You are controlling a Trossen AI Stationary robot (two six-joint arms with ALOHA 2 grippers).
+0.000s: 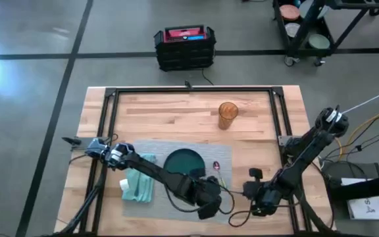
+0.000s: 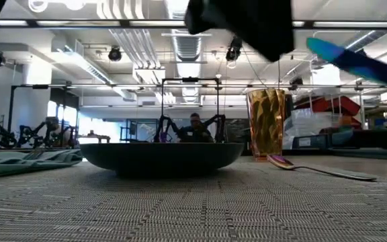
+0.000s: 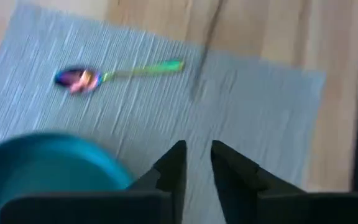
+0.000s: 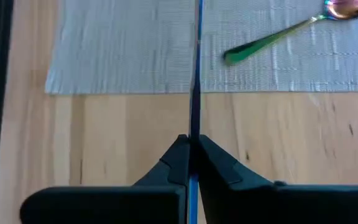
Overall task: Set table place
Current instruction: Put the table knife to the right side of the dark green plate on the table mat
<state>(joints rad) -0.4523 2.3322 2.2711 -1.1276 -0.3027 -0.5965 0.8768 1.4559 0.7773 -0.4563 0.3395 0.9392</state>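
Pinched shut on a thin blue utensil (image 4: 195, 74), the right gripper (image 4: 191, 146) hangs over bare wood just off the right edge of the grey placemat (image 1: 151, 148), while the left gripper (image 3: 196, 163) hovers over the mat beside the dark green plate (image 1: 183, 163) with its fingers a narrow gap apart and nothing between them. Only the right wrist view shows the utensil edge-on as a blue line running out toward the mat; the low view catches it as a blurred blue blade (image 2: 355, 62) up at the right, and what kind of utensil it is cannot be told. From overhead both arms crowd the near right corner of the mat, close together. An iridescent spoon (image 1: 217, 166) lies on the mat right of the plate, a teal napkin (image 1: 139, 186) on its left end, and an amber tumbler (image 1: 227, 115) stands on the table (image 1: 156, 112) beyond. Bare mat lies open between spoon and the mat's right edge.
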